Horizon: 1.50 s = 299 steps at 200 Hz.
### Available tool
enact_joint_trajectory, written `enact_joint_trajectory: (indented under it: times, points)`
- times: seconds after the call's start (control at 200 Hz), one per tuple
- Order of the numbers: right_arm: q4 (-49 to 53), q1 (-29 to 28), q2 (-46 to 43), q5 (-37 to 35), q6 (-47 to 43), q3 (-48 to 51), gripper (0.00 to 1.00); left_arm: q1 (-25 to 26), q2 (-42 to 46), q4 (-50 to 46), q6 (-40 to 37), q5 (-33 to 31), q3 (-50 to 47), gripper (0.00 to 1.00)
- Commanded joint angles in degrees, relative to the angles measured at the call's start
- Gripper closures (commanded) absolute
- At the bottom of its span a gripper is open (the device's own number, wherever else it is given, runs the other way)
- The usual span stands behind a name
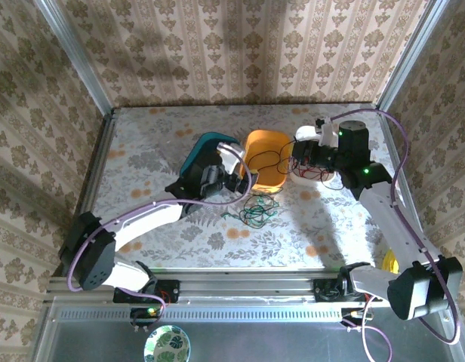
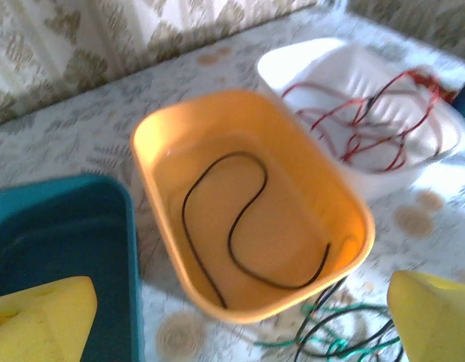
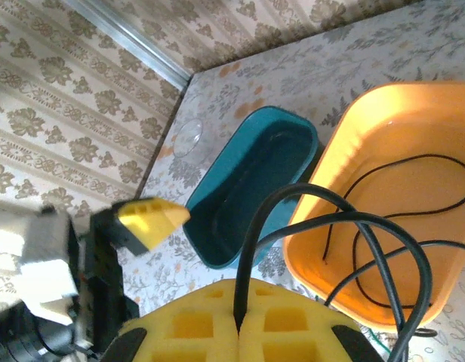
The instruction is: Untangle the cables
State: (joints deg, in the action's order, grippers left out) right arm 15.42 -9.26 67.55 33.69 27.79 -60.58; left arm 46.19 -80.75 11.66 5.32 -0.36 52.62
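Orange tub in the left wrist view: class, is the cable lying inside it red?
No, the cable curled in the orange tub is black; the red cables lie in the white tub beside it.

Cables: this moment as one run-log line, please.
left jaws open | right jaws shut on black cable | orange bin: curled black cable | white bin: red cables | teal bin: empty | table: green-black tangle

orange tub (image 2: 308, 196) | black cable (image 2: 230, 241) | white bowl (image 2: 308, 60) | red cables (image 2: 353, 139) | teal tub (image 2: 66, 226) | green cables (image 2: 346, 308) | floral table (image 2: 81, 128)
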Motion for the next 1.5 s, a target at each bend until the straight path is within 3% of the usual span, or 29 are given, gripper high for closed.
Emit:
enact_joint_trajectory:
  times: [0.0, 0.175, 0.325, 0.74, 0.95, 1.095, 1.19, 1.265, 1.355, 1.435, 1.49]
  points:
    - [0.36, 0.2, 0.5, 5.57, 1.33, -0.33, 1.0, -1.53, -0.51, -2.7, 0.39, 14.07, 5.01, 0.0]
    - [-1.24, 0.23, 1.07, 9.56, 2.92, -0.17, 1.0, -1.63, -5.15, -4.54, 1.53, 25.14, 11.09, 0.0]
    - [-1.17, 0.2, 1.01, 10.99, 2.95, -0.2, 1.0, -1.59, -8.38, -4.02, 3.91, 30.39, 13.38, 0.0]
    - [-0.65, -0.65, 0.71, 12.6, 2.62, -0.46, 1.0, -1.55, -12.55, 0.62, 7.33, 31.69, 15.83, 0.03]
    - [-1.13, -1.38, 0.99, 12.72, 2.58, -0.65, 1.0, -1.34, -16.02, 0.29, 10.23, 30.66, 18.46, 0.35]
    - [-1.54, -1.72, 1.34, 12.37, 2.89, -0.18, 1.0, -0.47, -17.24, 1.45, 11.19, 27.85, 18.92, 0.79]
    - [-0.73, -1.89, 1.36, 12.55, 2.12, -0.07, 1.0, -0.41, -16.8, 1.26, 11.59, 26.4, 18.93, 0.98]
    - [1.2, -2.14, 1.49, 12.78, 0.4, -0.47, 1.0, -0.83, -15.97, 2.01, 12.02, 25.36, 18.18, 1.0]
    - [5.51, -2.58, 2.22, 14.32, -2.76, -1.72, 0.9, -1.91, -15.26, 3.67, 13.75, 26.73, 17.33, 1.0]
    - [9.62, -2.63, 2.17, 14.82, -5.65, -3.01, 0.63, -2.66, -14.76, 3.8, 14.1, 27.27, 17.0, 1.0]
    - [10.42, -2.08, 0.97, 12.32, -6.41, -3.1, 0.51, -3.09, -14.29, 3.66, 13.97, 27.46, 16.76, 1.0]
